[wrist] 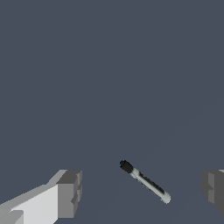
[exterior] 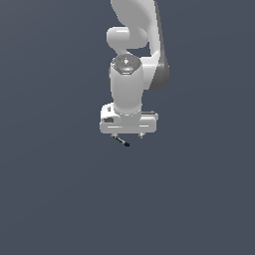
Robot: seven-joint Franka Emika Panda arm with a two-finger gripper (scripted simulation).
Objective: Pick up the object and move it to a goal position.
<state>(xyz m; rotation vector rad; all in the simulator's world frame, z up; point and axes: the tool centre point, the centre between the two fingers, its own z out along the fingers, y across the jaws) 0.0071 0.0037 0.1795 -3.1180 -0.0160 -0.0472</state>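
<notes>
Flat slate-grey worktop (exterior: 55,199), featureless, nothing else on it that I can see, no goal marker visible. Claw (exterior: 128,135) is released, fingers (wrist: 69,193) spread wide, holding nothing. Stick (wrist: 145,181) lies flat on the worktop between them, angled to the jaw line. I'd judge it light, rigid and thin, easy to roll; I'd pinch mid-length, across the grey section.
</notes>
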